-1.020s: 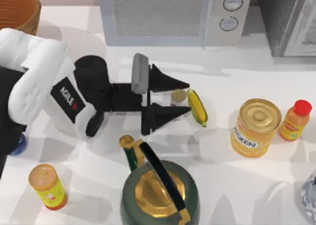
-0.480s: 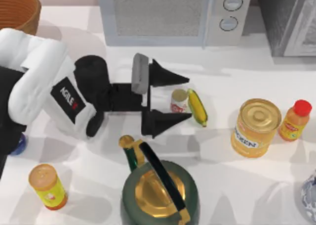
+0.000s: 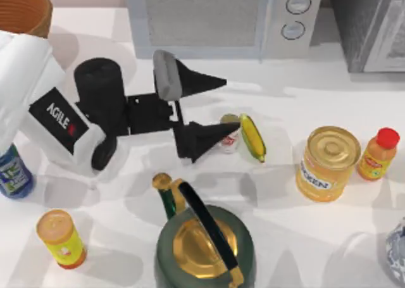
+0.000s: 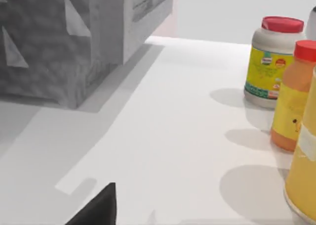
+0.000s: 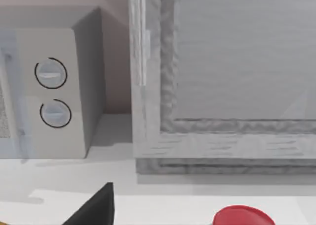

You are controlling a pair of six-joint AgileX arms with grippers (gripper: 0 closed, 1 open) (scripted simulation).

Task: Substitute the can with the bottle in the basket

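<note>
The small white can [image 3: 230,138] with a red mark stands on the table right beside a banana [image 3: 252,137]. My left gripper [image 3: 231,104] is open, its black fingers spread wide with nothing between them. One fingertip [image 3: 221,130] overlaps the can's near side in the top view, and I cannot tell whether it touches. The bluish bottle [image 3: 12,173] with a blue label stands upright at the table's left edge, beside the left arm. The wicker basket [image 3: 25,12] sits at the far left corner. A black part of my right gripper [image 5: 98,210] faces the appliances at the back.
A green and gold kettle [image 3: 202,237] stands in front of the can. A big golden tin [image 3: 326,163] and an orange bottle [image 3: 378,153] stand on the right, a yellow-labelled cylinder [image 3: 60,237] at front left. A microwave [image 3: 215,19] lines the back.
My left gripper's fingers spread away from the can, leaving it on the table. The left arm then drew back to the left, uncovering the bottle.
</note>
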